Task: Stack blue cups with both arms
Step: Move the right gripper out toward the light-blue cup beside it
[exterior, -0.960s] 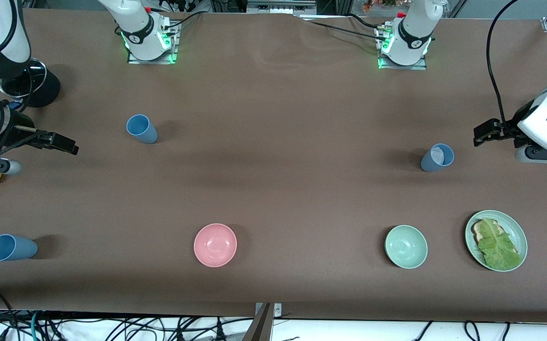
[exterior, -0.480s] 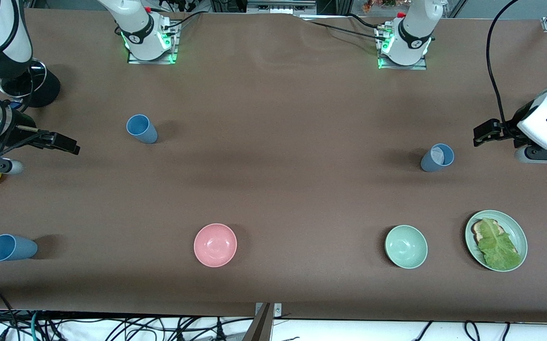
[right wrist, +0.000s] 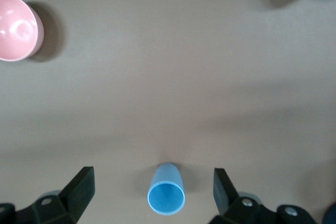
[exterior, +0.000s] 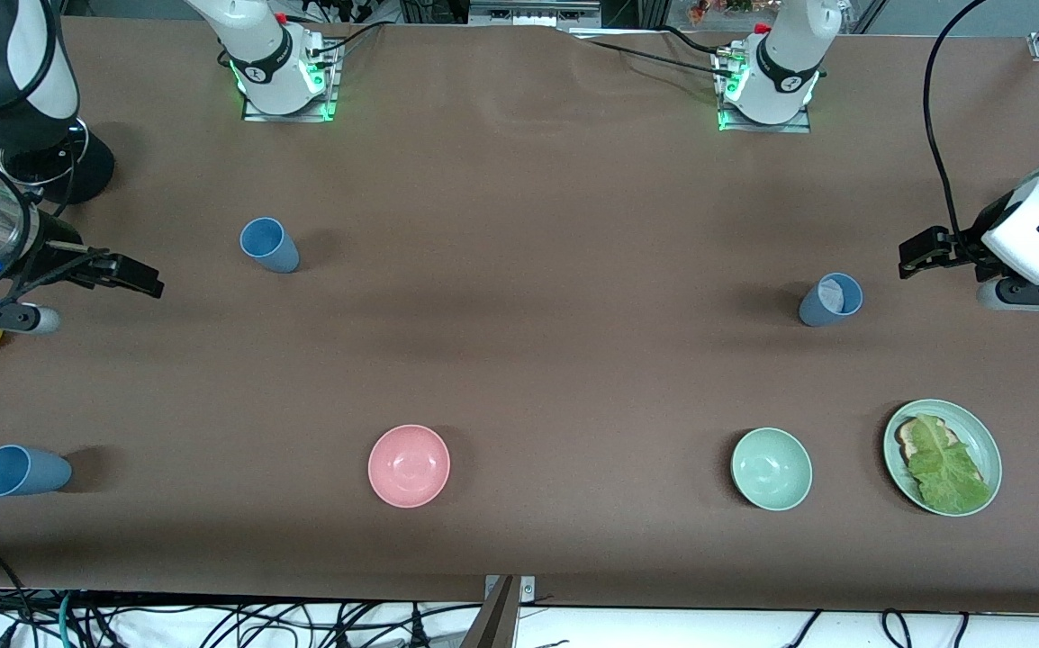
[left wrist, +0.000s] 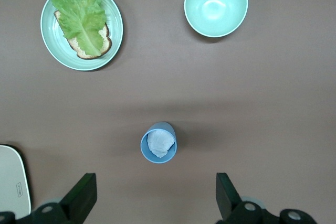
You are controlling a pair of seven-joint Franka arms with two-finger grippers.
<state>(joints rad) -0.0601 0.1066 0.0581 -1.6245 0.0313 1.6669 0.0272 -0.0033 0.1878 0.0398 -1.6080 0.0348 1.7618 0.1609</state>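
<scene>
The brown table (exterior: 519,360) bears a lettuce plate (exterior: 943,457), pink bowl (exterior: 409,465) and green bowl (exterior: 772,469). Three upright blue cups (exterior: 269,245) (exterior: 830,300) (exterior: 22,471) stand well apart, mouths up. Right gripper (exterior: 92,288) and left gripper (exterior: 943,256) hover spread wide, empty.

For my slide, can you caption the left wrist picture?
Open left end effector above a blue cup holding something white.

We see our left gripper (left wrist: 152,203) spread wide above a cup (left wrist: 158,142) holding something white, near a green bowl (left wrist: 216,3) and a lettuce plate (left wrist: 82,26).
</scene>
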